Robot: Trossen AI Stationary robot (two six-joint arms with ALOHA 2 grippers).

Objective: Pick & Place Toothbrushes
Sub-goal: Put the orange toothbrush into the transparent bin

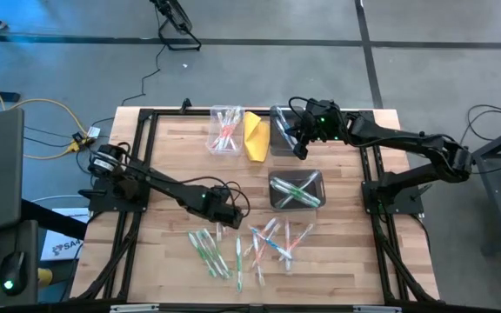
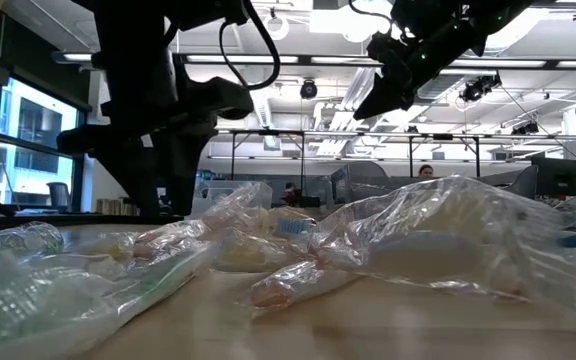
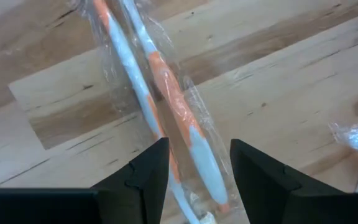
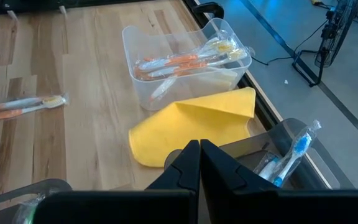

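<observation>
My left gripper (image 1: 226, 211) points down over the near middle of the table. It is part open around a clear wrapper holding two white-and-orange toothbrushes (image 3: 166, 106). More wrapped toothbrushes lie loose on the wood nearer the front edge, green ones (image 1: 211, 254) and mixed ones (image 1: 272, 239). My right gripper (image 4: 199, 149) is shut on nothing and hangs above the far side of the table, beside a yellow cloth (image 4: 194, 121). A clear bin (image 4: 185, 59) left of the cloth holds orange toothbrushes. My left gripper has the wrapped pair between its two fingers, close to one end of the pack (image 3: 204, 180). The fingers (image 3: 148, 174) come from above, pointing steeply down, and lie across the brushes. The rest of the pack runs away over the wood; whether it is clear of the table I cannot tell.
A grey bin (image 1: 281, 130) with blue toothbrushes (image 4: 291, 155) stands under my right gripper. Another dark bin (image 1: 296, 189) holds green ones at mid table. Several orange toothbrushes lie on the wood. Black frame rails (image 1: 142, 165) run along both table sides.
</observation>
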